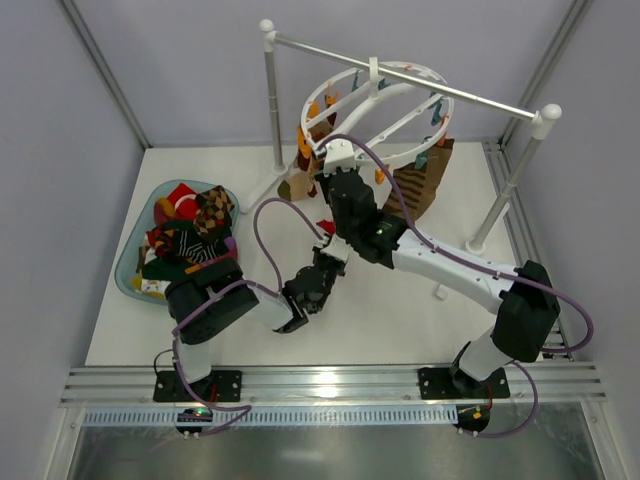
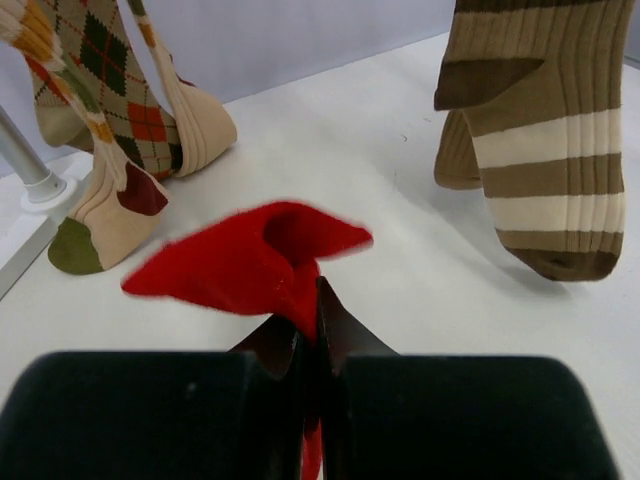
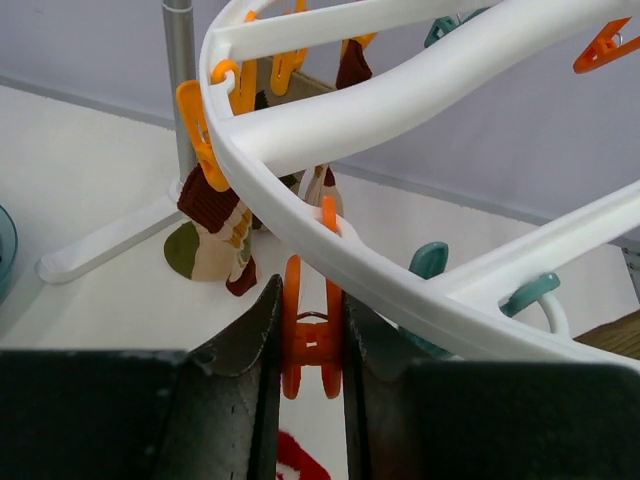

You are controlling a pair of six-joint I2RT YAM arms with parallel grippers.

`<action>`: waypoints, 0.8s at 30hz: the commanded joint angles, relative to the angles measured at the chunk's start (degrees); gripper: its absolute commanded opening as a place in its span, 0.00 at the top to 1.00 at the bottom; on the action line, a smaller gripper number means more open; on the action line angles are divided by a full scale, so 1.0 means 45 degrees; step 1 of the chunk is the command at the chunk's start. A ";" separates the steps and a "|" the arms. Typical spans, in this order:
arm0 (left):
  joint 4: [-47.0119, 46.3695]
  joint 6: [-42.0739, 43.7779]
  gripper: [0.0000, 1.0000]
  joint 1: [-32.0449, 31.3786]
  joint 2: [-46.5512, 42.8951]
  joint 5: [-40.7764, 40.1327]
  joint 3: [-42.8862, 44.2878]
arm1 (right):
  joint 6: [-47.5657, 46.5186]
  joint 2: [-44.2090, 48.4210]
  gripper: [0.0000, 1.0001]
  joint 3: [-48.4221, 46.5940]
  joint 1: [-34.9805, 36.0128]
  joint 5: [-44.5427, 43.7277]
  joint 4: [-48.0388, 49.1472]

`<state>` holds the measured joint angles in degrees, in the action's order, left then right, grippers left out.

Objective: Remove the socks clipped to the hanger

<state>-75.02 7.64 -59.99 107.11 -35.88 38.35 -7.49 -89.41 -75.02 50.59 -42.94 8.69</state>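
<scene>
The round white hanger (image 1: pixel 352 76) hangs from the rail, with socks still clipped to it: argyle ones (image 1: pixel 312 130) on the left and a brown-and-tan striped one (image 1: pixel 425 180) on the right. My right gripper (image 1: pixel 336 158) is at the hanger's near rim (image 3: pixel 300 215), shut on an orange clip (image 3: pixel 312 335) and squeezing it. My left gripper (image 1: pixel 322 268) is below it, shut on a red sock (image 2: pixel 250 265) that hangs free of the clip. The red sock also shows under the clip (image 3: pixel 298 462). The argyle socks (image 2: pixel 110 100) and the striped sock (image 2: pixel 545 140) hang beyond it.
A white rail stand (image 1: pixel 273 90) with ball-topped posts holds the hanger at the back. A teal plastic tub holding several loose socks sits at the left. Teal clips (image 3: pixel 430 262) hang beside the orange one. The stand's foot (image 3: pixel 100 245) lies on the table.
</scene>
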 commanded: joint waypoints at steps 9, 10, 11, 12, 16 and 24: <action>-0.3016 0.0646 1.00 0.0126 0.0182 -0.1968 0.0209 | 0.0139 0.0707 0.00 0.0693 0.0028 -0.0146 0.0648; -0.3016 0.0608 1.00 0.0224 0.0182 -0.2046 0.0151 | 0.0179 0.0882 0.00 0.0811 0.0008 -0.0030 0.0667; -0.3016 0.0530 1.00 0.0322 0.0182 -0.2182 0.0073 | 0.0218 0.1038 0.00 0.0929 0.0028 0.0010 0.0725; -0.3016 0.0432 1.00 0.0574 0.0124 -0.2222 -0.0005 | 0.0315 0.1156 0.00 0.1220 0.0008 0.0069 0.0745; -0.2977 -0.0794 1.00 0.1473 -0.0713 -0.2125 -0.0979 | 0.0530 0.1936 0.00 0.1905 0.0028 0.0478 0.0901; 0.1436 -0.3886 1.00 0.4208 -0.3486 0.0395 -0.1705 | 0.0824 0.2933 0.00 0.3018 0.0028 0.1045 0.1116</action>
<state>-70.13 -3.66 -43.40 96.66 -38.00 30.63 -5.34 -78.87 -62.83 50.76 -39.70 10.39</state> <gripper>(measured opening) 0.003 0.996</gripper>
